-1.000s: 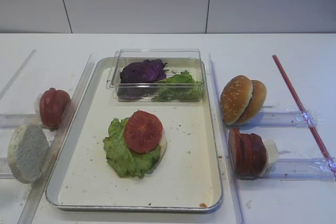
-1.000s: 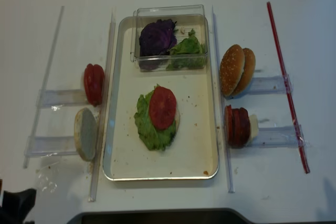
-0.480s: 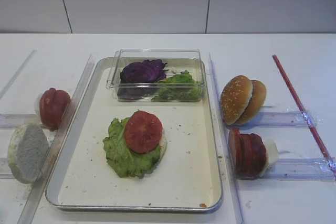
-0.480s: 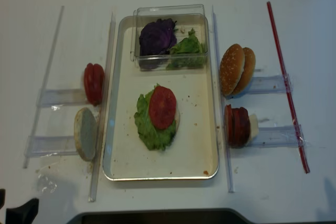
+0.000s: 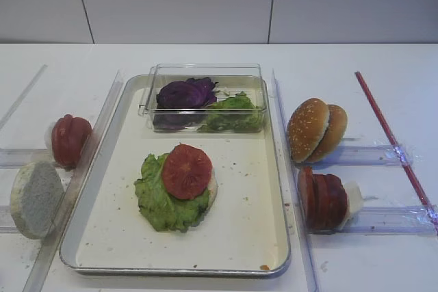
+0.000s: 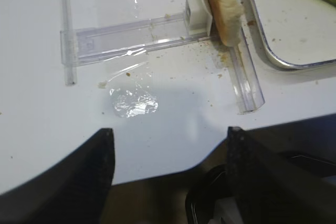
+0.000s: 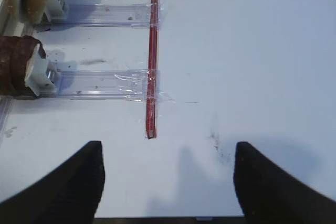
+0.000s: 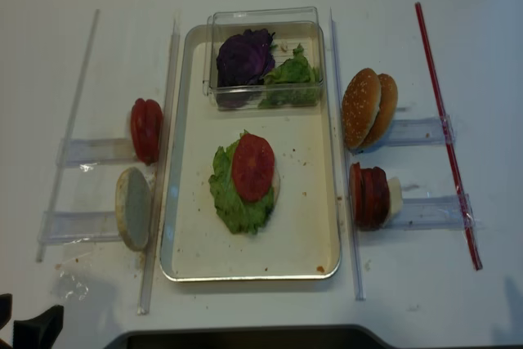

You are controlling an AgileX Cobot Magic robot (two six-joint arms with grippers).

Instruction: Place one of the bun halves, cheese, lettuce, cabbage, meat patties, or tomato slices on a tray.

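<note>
Far left: a pale bun half [image 5: 35, 198] standing on edge in its clear rack [image 6: 131, 39], tomato slices [image 5: 70, 140] upright in the rack behind it, both on the desk [image 5: 383, 73] just outside the tray [image 5: 174, 270]. Left gripper [image 6: 168, 171] drawn back over the near desk edge, jaws part open and holding nothing, only a dark corner of it showing in the overhead view. Risk here: a slice pinched at its rim could tilt and slip out on the way over the tray lip; a bun standing on edge could topple off the rack if nudged rather than gripped squarely. Middle: on the tray floor, a lettuce [image 5: 161, 200] leaf over a pale base with one tomato slice [image 5: 186, 171] on top, a stack already loose and off-centre. Anything set down carelessly could slide the tomato off or drag the leaf along. Behind it, cabbage [image 5: 185, 92] and more lettuce in a clear box [image 5: 205, 70] resting on the tray's far end; the box walls could catch a descending finger and shift the whole box. Right: seeded bun halves [image 5: 316, 130] leaning together in a rack, meat patties [image 5: 321, 198] packed on edge in the next one near a red rod [image 7: 152, 56]. Pulling a single patty could bring its neighbours out with it. Right gripper [image 7: 168, 179] high over bare desk, jaws wide apart, empty.
</note>
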